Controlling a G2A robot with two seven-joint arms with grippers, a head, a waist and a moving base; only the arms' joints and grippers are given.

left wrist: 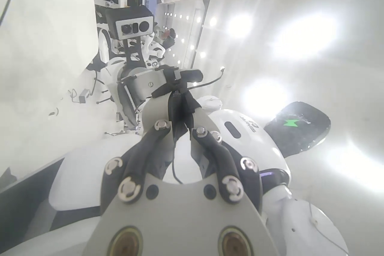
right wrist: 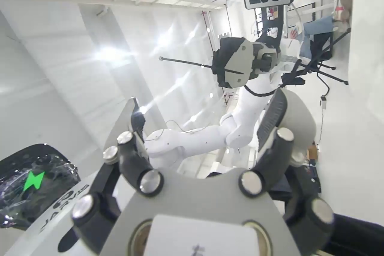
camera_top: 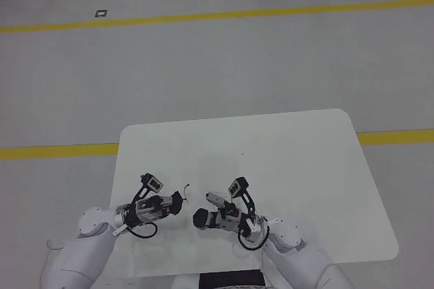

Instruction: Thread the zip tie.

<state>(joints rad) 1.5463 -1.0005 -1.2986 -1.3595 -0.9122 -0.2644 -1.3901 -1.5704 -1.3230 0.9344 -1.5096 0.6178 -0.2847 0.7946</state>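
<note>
A thin black zip tie [camera_top: 183, 192] is pinched in my left gripper [camera_top: 175, 203], well above the front part of the white table [camera_top: 275, 144]. In the left wrist view the left gripper [left wrist: 179, 102] is shut on the tie, and the tie's free end [left wrist: 220, 70] sticks out sideways past the fingertips. My right gripper [camera_top: 200, 218] faces it from a short distance, open with nothing between its fingers. In the right wrist view the right gripper [right wrist: 207, 111] frames the left gripper [right wrist: 217, 66], with the zip tie [right wrist: 186, 62] poking out of it as a straight rod.
Both arms hang close together near the table's front edge [camera_top: 202, 273]. The far and right parts of the tabletop lie bare. Grey floor with yellow lines [camera_top: 50, 151] surrounds the table.
</note>
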